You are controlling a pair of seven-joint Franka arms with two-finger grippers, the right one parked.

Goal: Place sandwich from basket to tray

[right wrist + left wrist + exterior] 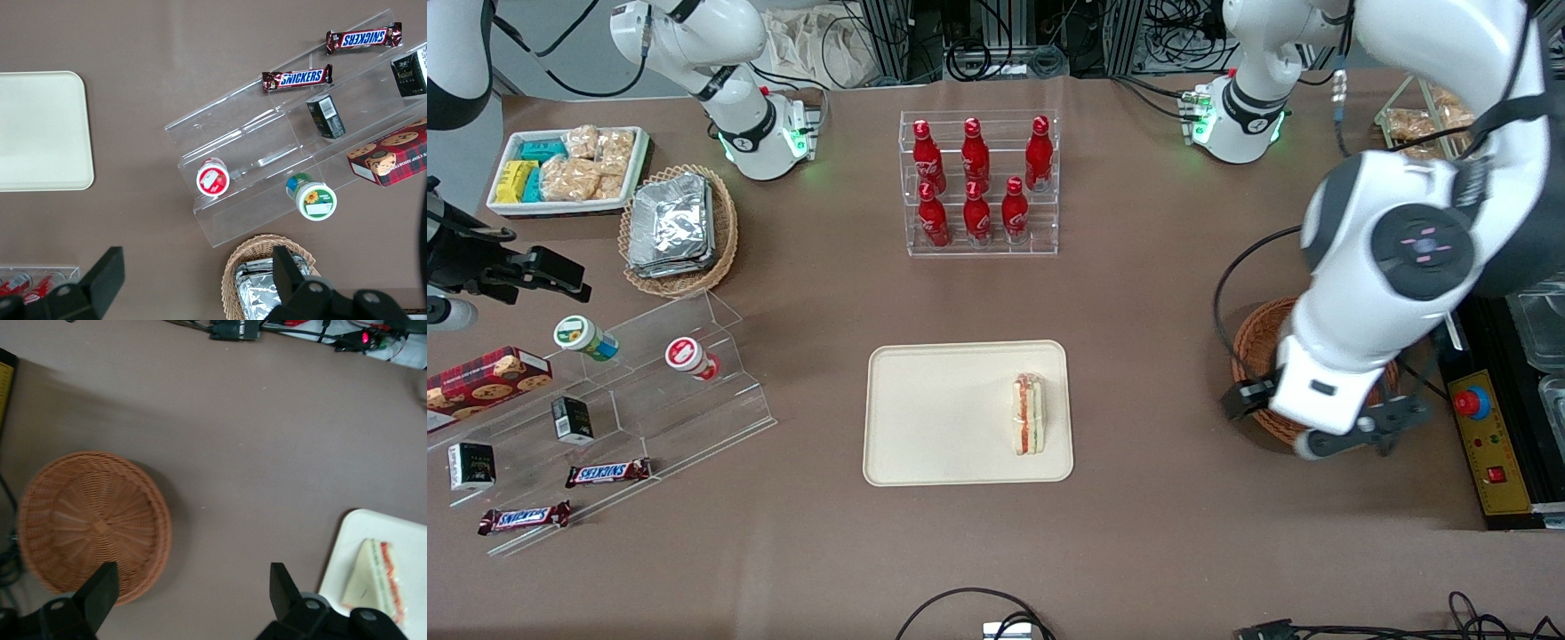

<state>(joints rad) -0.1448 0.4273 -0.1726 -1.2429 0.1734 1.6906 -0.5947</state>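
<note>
The sandwich (pixel 1029 414) lies on the cream tray (pixel 934 409), near the tray's edge toward the working arm. It also shows in the left wrist view (pixel 373 580), on the tray (pixel 337 553). The reddish-brown wicker basket (pixel 1258 342) is empty in the left wrist view (pixel 93 520). My left gripper (pixel 1325 418) hangs above the basket's rim, on the side facing the tray. It is wide open and empty (pixel 192 577), with bare table between its fingers. The arm hides most of the basket in the front view.
A clear rack of red bottles (pixel 978 182) stands farther from the front camera than the tray. Toward the parked arm's end are a tan basket of foil packets (pixel 679 227), a white snack bin (pixel 569 169) and an acrylic step stand (pixel 605 400). A control box (pixel 1485 436) sits beside the basket.
</note>
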